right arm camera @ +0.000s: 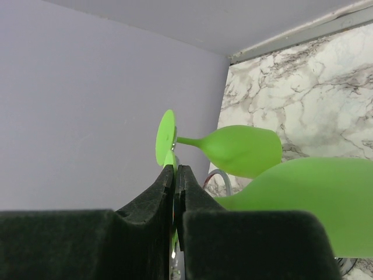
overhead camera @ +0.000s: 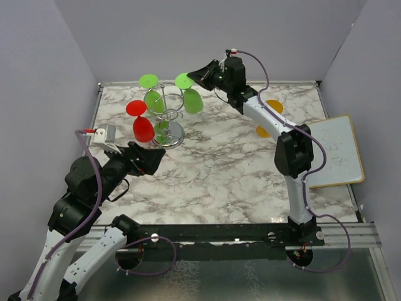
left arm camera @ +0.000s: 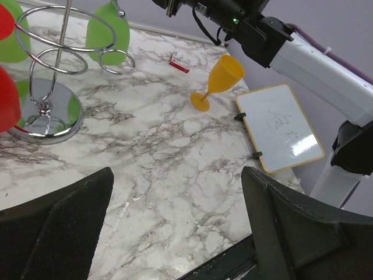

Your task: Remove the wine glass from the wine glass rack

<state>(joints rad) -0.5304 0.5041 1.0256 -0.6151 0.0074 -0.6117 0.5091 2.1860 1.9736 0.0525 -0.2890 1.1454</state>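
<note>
Your right fingers (right arm camera: 145,201) are pinched narrow on the foot of the green wine glass (overhead camera: 192,100). The glass hangs bowl-down at the right side of the wine glass rack (overhead camera: 168,133), far left on the worktop (overhead camera: 238,169). Your left fingers (left arm camera: 64,227) stand wide apart, holding nothing, near the rack's base.

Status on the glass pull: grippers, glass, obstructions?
Right gripper shut on green wine glass foot; glass not yet off wine glass rack. Left gripper open, clear of rack. Red glass and second green glass hang alongside.
</note>
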